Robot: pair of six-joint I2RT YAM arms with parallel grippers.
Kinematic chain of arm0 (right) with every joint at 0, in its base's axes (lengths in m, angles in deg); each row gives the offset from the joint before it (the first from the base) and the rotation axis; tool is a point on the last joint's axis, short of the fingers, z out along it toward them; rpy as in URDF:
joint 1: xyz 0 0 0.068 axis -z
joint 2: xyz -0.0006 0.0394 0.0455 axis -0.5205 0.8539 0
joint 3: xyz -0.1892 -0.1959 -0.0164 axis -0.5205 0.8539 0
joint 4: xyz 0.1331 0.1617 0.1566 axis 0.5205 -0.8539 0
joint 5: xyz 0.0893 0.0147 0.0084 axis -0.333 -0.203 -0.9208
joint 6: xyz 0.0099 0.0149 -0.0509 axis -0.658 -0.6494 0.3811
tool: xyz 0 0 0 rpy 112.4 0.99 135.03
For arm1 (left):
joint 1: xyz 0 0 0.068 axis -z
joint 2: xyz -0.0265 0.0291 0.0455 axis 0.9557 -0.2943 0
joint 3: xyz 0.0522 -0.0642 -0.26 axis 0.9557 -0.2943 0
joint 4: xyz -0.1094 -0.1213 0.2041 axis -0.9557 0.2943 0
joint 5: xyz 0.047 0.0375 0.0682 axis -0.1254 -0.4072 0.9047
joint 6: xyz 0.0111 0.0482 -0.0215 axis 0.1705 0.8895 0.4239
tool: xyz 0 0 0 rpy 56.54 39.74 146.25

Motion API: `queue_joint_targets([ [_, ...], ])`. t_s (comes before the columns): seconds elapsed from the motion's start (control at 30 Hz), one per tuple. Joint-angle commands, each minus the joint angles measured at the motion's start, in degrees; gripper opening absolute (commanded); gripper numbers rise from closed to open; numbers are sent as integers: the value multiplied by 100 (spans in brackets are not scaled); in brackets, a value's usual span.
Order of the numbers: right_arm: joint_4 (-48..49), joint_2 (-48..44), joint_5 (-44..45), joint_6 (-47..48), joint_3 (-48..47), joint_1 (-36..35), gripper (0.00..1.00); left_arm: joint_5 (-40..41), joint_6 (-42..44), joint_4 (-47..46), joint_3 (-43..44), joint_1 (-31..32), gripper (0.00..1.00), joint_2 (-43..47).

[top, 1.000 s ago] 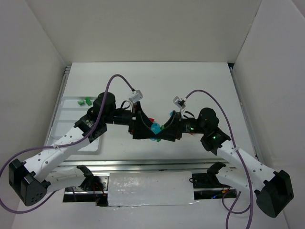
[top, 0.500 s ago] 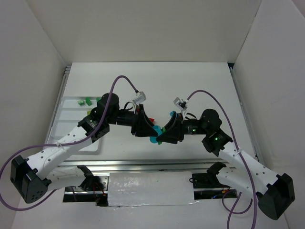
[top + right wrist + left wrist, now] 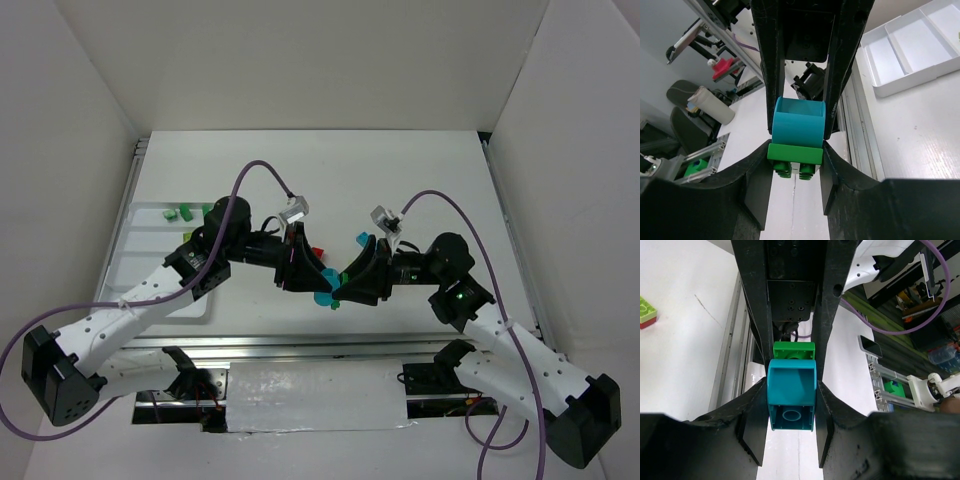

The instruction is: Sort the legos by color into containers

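You've got a teal brick [image 3: 791, 400] and a green brick [image 3: 794, 153] snapped together. They're held between both grippers, well right of the tray [image 3: 150, 235] and about level with its near edge.

Left gripper [image 3: 791, 412]: jaws closed to brick width, pads on both sides of the teal brick, whose hollow underside faces that wrist camera.

Right gripper [image 3: 795, 167]: same gap, clamped on the green brick, studs pointing back toward its own wrist.

The two grippers meet nose to nose, fingers [image 3: 300, 272] almost touching.

A lime and red stack [image 3: 318, 252] sits on the table [image 3: 440, 190], also right of the tray and just behind the held pair.

Three loose green bricks [image 3: 177, 211] lie in the tray's far compartment.

You can't tell from the top view whether the pair clears the table.
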Motion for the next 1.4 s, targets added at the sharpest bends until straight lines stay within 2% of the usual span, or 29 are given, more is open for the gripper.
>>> queue_joint_targets([
  [0.0, 174, -140, -188, 160, -87, -10, 43, -197, 123, -268, 178, 21, 0, 127],
  [0.1, 200, -140, -241, 169, -61, -10, 37, -189, 140, -242, 195, 21, 0, 154],
  [0.17, 270, -131, -302, 126, -43, -10, 27, -197, 158, -242, 213, 21, 0, 154],
  [0.23, 358, -140, -373, 90, -25, -10, 22, -162, 210, -155, 248, 12, 0, 171],
  [0.27, 385, -149, -460, 99, -25, -10, 7, -136, 306, -93, 274, 12, 0, 189],
  [0.33, 341, -149, -592, 160, -25, -10, 0, -30, 412, 65, 318, -14, 0, 215],
  [0.43, 245, -157, -882, 300, -43, -10, 0, -249, 466, 110, 345, -338, 0, 294],
  [0.57, -229, -96, -1461, 696, -183, -2, 0, -1022, -86, -592, 196, -1042, 0, 443],
  [0.67, -493, -43, -1603, 890, -245, -2, 0, -1182, 34, -340, 318, -1280, 0, 444],
  [0.77, -1081, -96, -982, 1206, -324, 16, 0, -805, 472, 275, 555, -1543, 0, 461],
  [0.8, -1326, -122, -440, 1267, -350, 16, 0, -195, 683, 912, 695, -1752, 0, 496],
  [0.83, -1442, -122, -147, 1285, -368, 16, 0, -189, 685, 1232, 766, -1876, 0, 505],
  [0.87, -1635, -131, 117, 1294, -394, 16, 0, 743, 772, 1513, 836, -1999, 0, 497],
  [0.9, -1706, -122, 345, 1312, -412, 33, 0, 1309, 773, 2177, 924, -2270, 0, 462],
  [0.93, -1785, -105, 739, 1303, -421, 16, 0, 1863, 721, 2419, 1047, -2430, 0, 427],
  [0.97, -1821, -105, 882, 1286, -430, 25, 0, 3104, 494, 2682, 1092, -2579, 0, 304],
  [1.03, -1804, -122, 1050, 1216, -403, 25, 0, 4306, 134, 3305, 1118, -3036, 0, 172],
  [1.07, -1760, -131, 1068, 1172, -360, 16, 0, 5060, -330, 3413, 1057, -3238, 0, 93],
  [1.2, -1654, -192, 1068, 1048, -298, 25, 0, 5383, -1256, 2915, 15, -4414, 0, 215],
  [1.37, -1918, -359, 1174, 1162, -272, 25, 0, 6516, -2293, 2633, -612, -4602, 0, 154],
])
